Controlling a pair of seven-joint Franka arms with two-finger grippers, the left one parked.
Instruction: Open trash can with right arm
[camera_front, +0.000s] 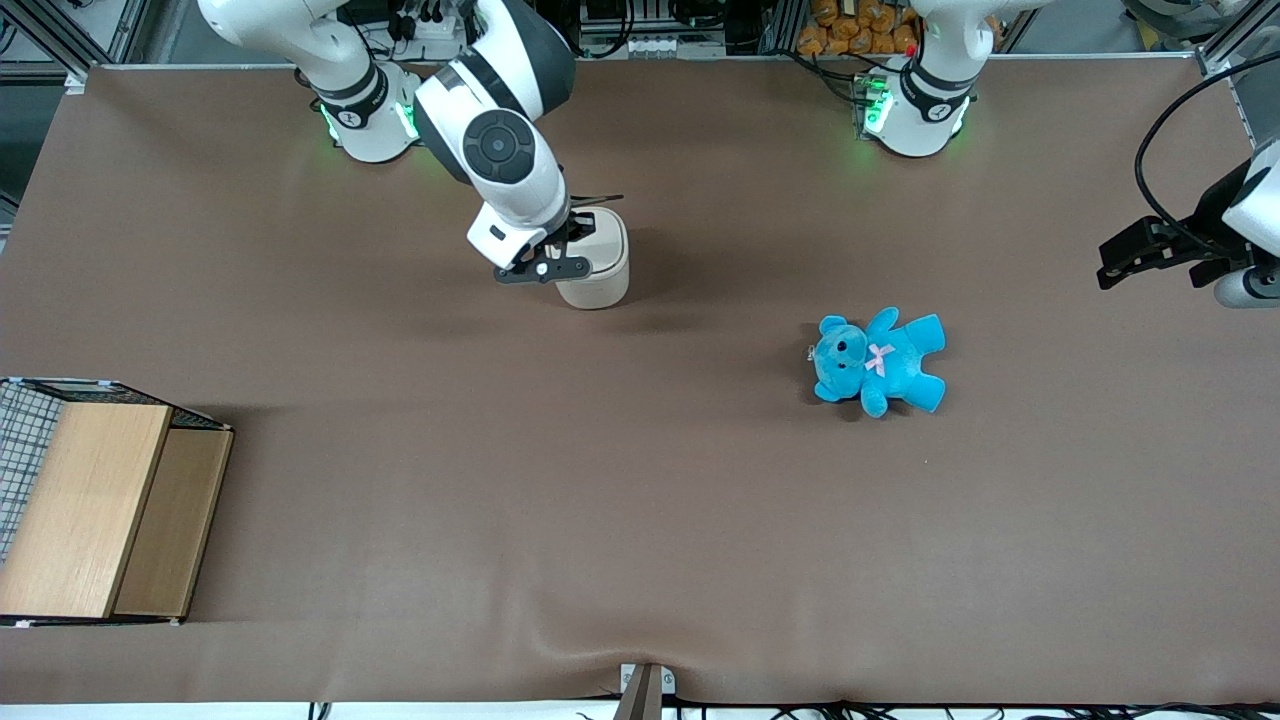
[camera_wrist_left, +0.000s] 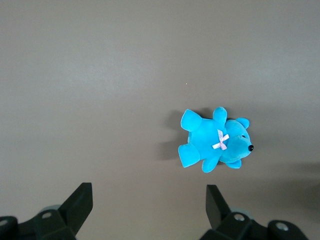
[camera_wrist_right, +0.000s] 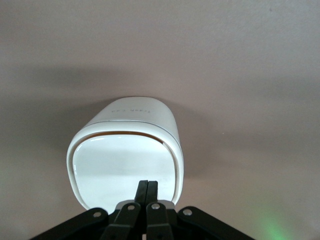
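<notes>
Right wrist view: closed pincer (camera_wrist_right: 148, 192) on trash can (camera_wrist_right: 127, 150) lid.

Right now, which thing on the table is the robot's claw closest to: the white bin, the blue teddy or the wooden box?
The trash can. The gripper, fingers shut, sits right at its lid; the blue teddy and wooden box lie well away.

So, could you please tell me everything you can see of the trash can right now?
The trash can is a small cream-white bin of glossy plastic with a rounded-square top and faint lettering on its side. It stands upright on the brown table. Its flat lid lies nearly flat, a thin tan gap showing along one edge. The gripper, fingers shut, is at the lid's rim; contact is unclear.
</notes>
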